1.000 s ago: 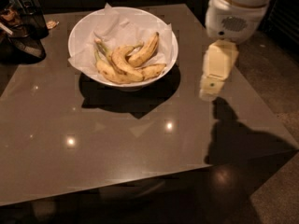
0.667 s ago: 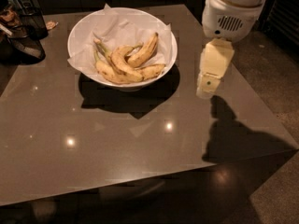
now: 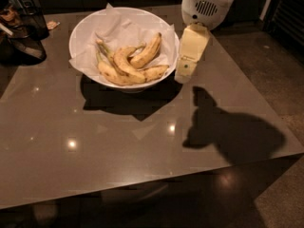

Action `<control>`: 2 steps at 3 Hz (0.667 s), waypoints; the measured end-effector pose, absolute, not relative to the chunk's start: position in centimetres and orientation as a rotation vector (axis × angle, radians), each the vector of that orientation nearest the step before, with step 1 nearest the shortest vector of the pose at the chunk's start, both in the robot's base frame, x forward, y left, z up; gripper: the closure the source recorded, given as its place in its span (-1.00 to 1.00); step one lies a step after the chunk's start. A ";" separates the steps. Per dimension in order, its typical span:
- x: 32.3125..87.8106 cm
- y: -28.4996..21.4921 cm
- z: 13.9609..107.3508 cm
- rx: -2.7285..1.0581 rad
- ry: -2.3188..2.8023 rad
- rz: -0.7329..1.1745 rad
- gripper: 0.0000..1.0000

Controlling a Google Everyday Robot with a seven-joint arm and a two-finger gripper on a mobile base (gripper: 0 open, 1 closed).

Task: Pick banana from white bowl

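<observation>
**A:** Far left of the white bowl (image 3: 76, 34), dark containers (image 3: 26, 18) sit at the back corner of the worktop (image 3: 142, 146), well apart from the bowl.

**B:** And the bowl itself?

**A:** It's toward the back of the worktop, lined with crumpled paper (image 3: 114, 25) that pokes up over the far rim. The bananas (image 3: 126, 65) lie in a loose pile inside on that paper, and the top one curves up toward the bowl's right side.

**B:** Where's the tool?

**A:** The tool (image 3: 183, 74) is just outside the bowl's right rim, pointing down at the worktop with a slight tilt. It's very close to the rim, though I can't make out whether it touches. I can't make out how far it's spread either. It has hold of nothing that I can see.

**B:** Above it?

**A:** The arm's white housing (image 3: 206, 4), up behind the bowl's right edge. Right of the bowl and nearer us, the arm's shadow (image 3: 232, 134) falls across the worktop.
</observation>
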State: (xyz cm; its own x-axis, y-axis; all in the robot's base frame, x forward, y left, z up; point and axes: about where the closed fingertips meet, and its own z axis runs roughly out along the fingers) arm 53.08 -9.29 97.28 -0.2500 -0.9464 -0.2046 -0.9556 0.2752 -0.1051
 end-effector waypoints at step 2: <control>57.8 -4.4 97.8 -1.739 2.264 0.076 -1.00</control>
